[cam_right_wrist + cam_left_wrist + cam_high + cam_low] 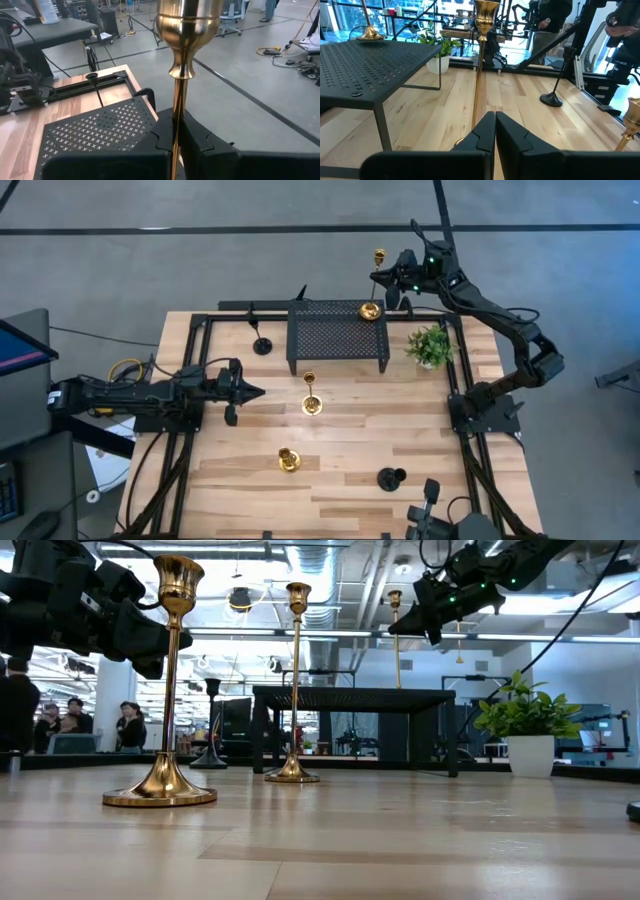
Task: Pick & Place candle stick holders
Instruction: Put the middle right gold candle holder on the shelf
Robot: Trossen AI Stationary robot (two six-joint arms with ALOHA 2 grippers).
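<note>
A tall gold candle stick holder (372,308) stands on the far right corner of the black mesh rack (335,335), and my right gripper (176,125) is shut on it. My left gripper (255,392) is shut and holds nothing. It hangs level over the table's left part, pointing at a second tall gold holder (312,398) that stands on its round base. A shorter gold holder (289,460) stands near the front. One black holder (262,342) stands left of the rack and another (390,477) at the front right. My right gripper pinches the thin stem (176,107) of the gold holder between its two fingers, a little below the cup (189,30). The fingers come nearly level from the table's far right and lie across the stem. The holder stands upright, its base (367,35) on the rack top.
A small green plant in a white pot (432,345) stands right of the rack, close under my right arm. A black frame runs along the table's edges. People stand in the room behind the table (125,725).
</note>
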